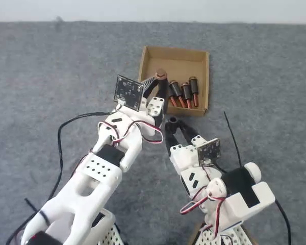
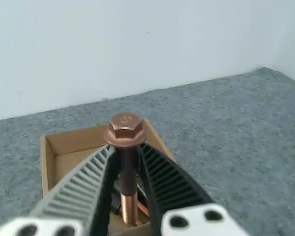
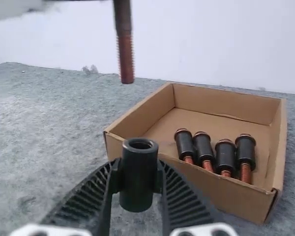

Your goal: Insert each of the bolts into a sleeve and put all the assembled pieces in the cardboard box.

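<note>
The left end effector (image 2: 125, 150) pinches the bolt (image 2: 128, 177) upright, thread downward. The right end effector (image 3: 138, 169) pinches the sleeve (image 3: 139, 157), bore upward, just before the cardboard box (image 3: 221, 105). The bolt hangs higher, offset toward the box; both long axes stand near parallel.

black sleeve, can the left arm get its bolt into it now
Probably yes: the black cylindrical sleeve stands open end up, the copper hex bolt hangs thread-down above and aside, nothing between.

The right wrist view's edge cuts the head off the bolt (image 3: 124, 44).
</note>
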{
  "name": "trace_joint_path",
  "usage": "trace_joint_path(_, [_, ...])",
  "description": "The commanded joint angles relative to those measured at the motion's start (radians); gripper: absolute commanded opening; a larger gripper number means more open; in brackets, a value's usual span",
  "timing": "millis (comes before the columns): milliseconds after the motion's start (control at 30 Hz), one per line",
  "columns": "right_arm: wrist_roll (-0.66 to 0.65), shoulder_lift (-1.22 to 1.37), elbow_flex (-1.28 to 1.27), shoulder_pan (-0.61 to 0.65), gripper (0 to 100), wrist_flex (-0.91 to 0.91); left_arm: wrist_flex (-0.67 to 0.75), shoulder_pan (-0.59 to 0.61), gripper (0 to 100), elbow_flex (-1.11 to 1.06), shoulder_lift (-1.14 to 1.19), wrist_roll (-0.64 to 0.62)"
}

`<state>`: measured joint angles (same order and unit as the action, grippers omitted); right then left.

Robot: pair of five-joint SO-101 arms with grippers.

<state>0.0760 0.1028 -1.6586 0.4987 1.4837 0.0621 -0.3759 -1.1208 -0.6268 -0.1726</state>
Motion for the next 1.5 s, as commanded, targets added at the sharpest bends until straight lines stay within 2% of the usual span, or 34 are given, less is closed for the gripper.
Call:
trace_joint_path(0, [0.005, 0.001, -0.011, -0.001, 0.6, 0.01, 0.031, -0.028, 1, 0.019, -0.058, -0.014])
trace_joint_path(100, [0.005, 0.001, -0.011, -0.001, 0.6, 0.012, 0.026, -0.054, 1, 0.018, -0.058, -0.015])
trace_joint_path(333, [0.005, -0.005, -0.011, -0.001, 0.6, 0.012, -0.106, -0.129, 1, 0.021, -0.06, -0.015])
trace_joint_path(567, [0.005, -0.008, -0.012, -0.005, 0.6, 0.015, -0.104, -0.094, 1, 0.021, -0.06, -0.015])
trace_joint_path(967, [0.003, -0.008, -0.012, -0.004, 0.6, 0.015, -0.112, -0.103, 1, 0.005, -0.06, -0.015])
trace_joint_path(1333, [0.003, -0.008, -0.012, -0.004, 0.6, 0.015, -0.269, -0.103, 1, 0.007, -0.212, -0.017])
trace_joint_path(1467, [0.003, -0.007, -0.012, -0.002, 0.6, 0.015, -0.27, -0.101, 1, 0.005, -0.219, -0.029])
